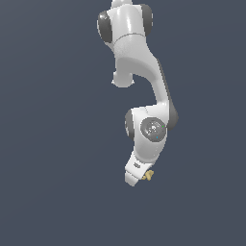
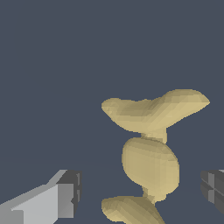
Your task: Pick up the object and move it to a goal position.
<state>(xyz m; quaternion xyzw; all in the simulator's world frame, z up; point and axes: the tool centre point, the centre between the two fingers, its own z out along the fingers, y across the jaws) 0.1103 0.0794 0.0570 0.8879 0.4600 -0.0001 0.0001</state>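
The object [image 2: 150,162] is a tan-yellow lumpy thing made of several rounded lobes, lying on the dark grey floor. In the wrist view it sits between my two fingers, closer to the right-hand one, with a gap on each side. My gripper [image 2: 140,192] is open, and its fingers [image 2: 65,194] do not touch the object. In the exterior view only a small yellow bit of the object [image 1: 148,176] peeks out beside the white hand, with the gripper [image 1: 142,178] low over it. The rest of the object is hidden under the hand there.
The white arm [image 1: 144,96] reaches down from the top of the exterior view. A plain dark grey floor [image 1: 53,168] lies all around, with no other thing on it.
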